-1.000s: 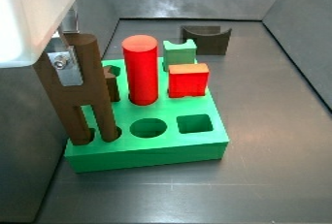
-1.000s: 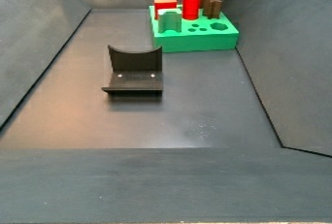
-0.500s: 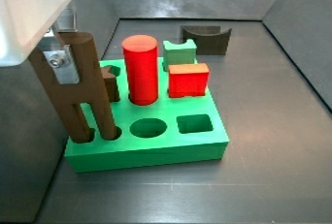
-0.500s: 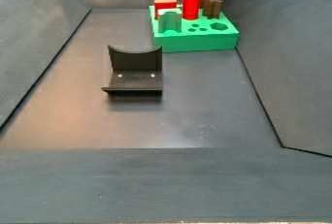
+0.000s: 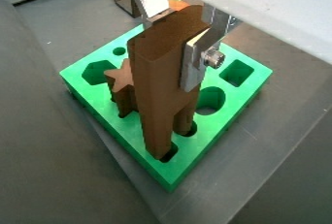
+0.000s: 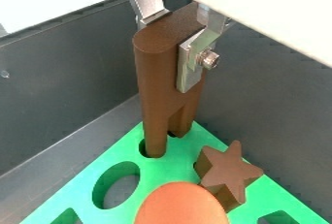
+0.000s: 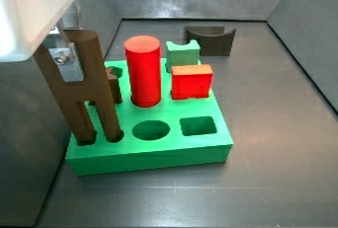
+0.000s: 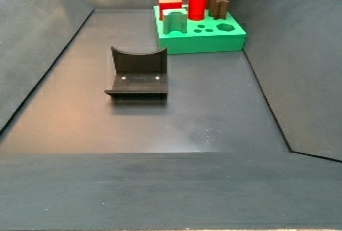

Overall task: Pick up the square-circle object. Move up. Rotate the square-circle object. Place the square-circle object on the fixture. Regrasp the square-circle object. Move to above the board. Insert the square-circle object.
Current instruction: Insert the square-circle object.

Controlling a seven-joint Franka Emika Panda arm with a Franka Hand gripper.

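Standing over the board [image 7: 199,153], we had the peg [image 5: 166,78] upright just over two holes at its corner.
We saw the gripper [image 6: 176,36] clamped on the peg's top, silver fingers [image 5: 204,48] on either side; the fixture [image 8: 136,73] sat well apart from the board.

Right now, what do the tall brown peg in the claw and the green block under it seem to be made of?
The square-circle object, between the gripper's silver fingers, looks like matte brown plastic, possibly printed: uniform colour, no wood grain. The board looks like solid bright-green plastic with a smooth, slightly satin finish and crisp-edged holes.
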